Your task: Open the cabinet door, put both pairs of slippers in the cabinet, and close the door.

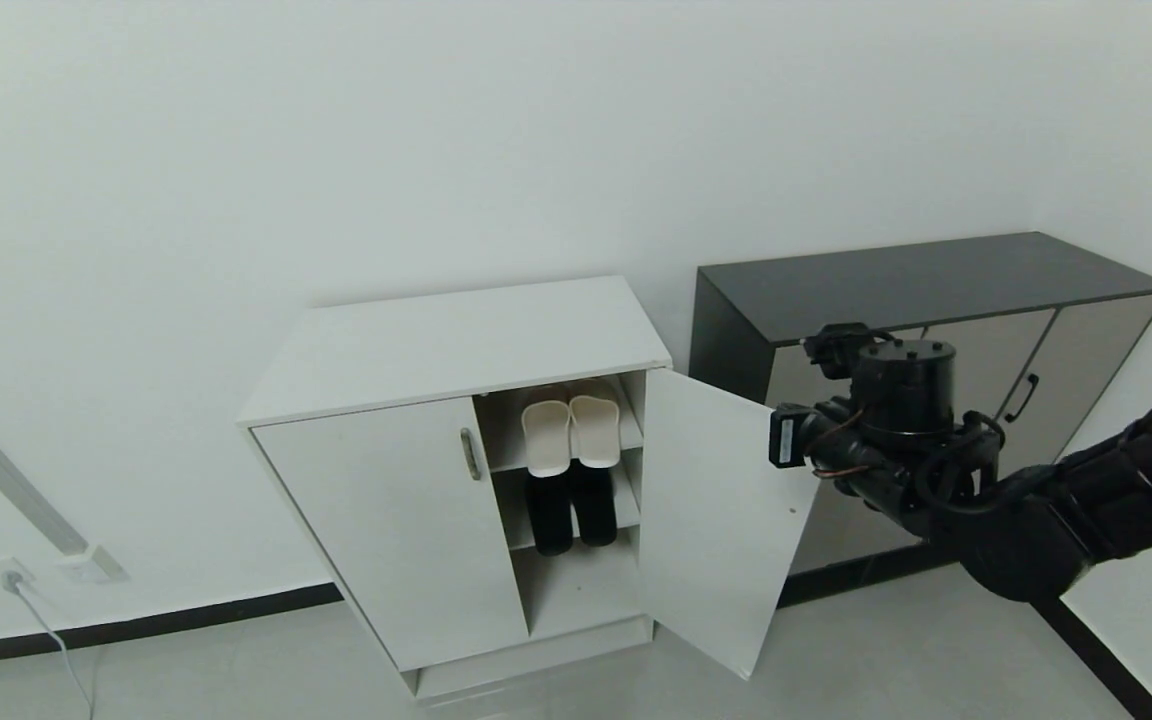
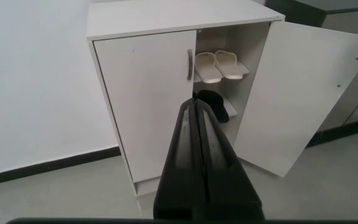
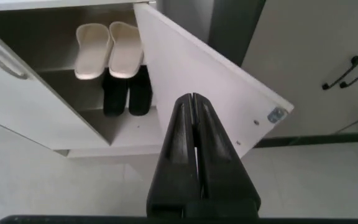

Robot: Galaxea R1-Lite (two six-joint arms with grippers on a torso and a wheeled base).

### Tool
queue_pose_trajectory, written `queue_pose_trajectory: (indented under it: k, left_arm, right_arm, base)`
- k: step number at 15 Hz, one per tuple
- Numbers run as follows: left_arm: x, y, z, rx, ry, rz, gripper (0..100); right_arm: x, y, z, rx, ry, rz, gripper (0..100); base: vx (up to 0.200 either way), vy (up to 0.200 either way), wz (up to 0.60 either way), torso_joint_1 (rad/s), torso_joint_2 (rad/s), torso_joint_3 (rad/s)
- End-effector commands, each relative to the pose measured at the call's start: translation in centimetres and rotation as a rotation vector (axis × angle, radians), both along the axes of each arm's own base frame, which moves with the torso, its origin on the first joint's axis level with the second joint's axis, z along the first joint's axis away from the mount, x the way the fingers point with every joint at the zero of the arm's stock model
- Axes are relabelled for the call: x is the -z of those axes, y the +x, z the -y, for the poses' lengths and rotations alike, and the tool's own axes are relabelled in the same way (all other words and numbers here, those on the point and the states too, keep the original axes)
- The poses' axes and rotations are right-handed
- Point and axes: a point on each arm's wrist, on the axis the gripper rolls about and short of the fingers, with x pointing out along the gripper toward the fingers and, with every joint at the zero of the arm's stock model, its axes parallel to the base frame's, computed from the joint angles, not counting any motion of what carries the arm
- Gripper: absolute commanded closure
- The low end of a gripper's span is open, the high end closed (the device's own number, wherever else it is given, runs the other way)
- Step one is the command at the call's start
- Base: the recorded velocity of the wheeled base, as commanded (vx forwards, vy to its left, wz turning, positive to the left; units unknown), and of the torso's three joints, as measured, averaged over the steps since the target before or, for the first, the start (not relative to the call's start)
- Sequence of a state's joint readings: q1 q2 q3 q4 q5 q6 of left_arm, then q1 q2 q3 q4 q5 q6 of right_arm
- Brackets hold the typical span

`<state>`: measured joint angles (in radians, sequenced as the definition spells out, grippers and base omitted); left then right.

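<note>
The white cabinet (image 1: 456, 345) stands against the wall with its left door (image 1: 391, 530) closed and its right door (image 1: 716, 520) swung open. A white pair of slippers (image 1: 571, 435) lies on the upper shelf, and a black pair (image 1: 572, 510) sits on the shelf below. My right arm (image 1: 936, 470) hangs just outside the open door's free edge. The right gripper (image 3: 194, 98) is shut on nothing, its tip close to the door's inner face (image 3: 210, 81). My left gripper (image 2: 196, 102) is shut and empty, facing the cabinet front (image 2: 148, 99) from some distance.
A dark cabinet (image 1: 936, 280) with grey doors and black handles (image 3: 347, 71) stands right of the white one, behind the open door. A wall socket with a cable (image 1: 11, 578) is at lower left. Bare floor (image 1: 836, 660) lies in front.
</note>
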<state>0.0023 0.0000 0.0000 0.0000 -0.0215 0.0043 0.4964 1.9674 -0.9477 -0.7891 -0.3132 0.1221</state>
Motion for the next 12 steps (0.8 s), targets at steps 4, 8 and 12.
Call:
queue_pose_trajectory:
  k: [4, 8, 12]
  left_arm:
    - [0.0, 0.0, 0.0, -0.001, 0.000, 0.000, 100]
    - [0.0, 0.0, 0.0, -0.001, 0.000, 0.000, 100]
    - [0.0, 0.0, 0.0, -0.001, 0.002, 0.000, 100]
  right_arm:
    - [3.5, 4.8, 2.8, 0.074, -0.008, -0.058, 100]
    - [4.2, 6.3, 4.0, 0.073, 0.009, -0.060, 100]
    - [4.1, 7.6, 4.5, 0.089, 0.051, -0.031, 100]
  base:
    - [0.000, 0.000, 0.00, 0.000, 0.00, 0.000]
    - [0.000, 0.000, 0.00, 0.000, 0.00, 0.000]
    - [0.000, 0.000, 0.00, 0.000, 0.00, 0.000]
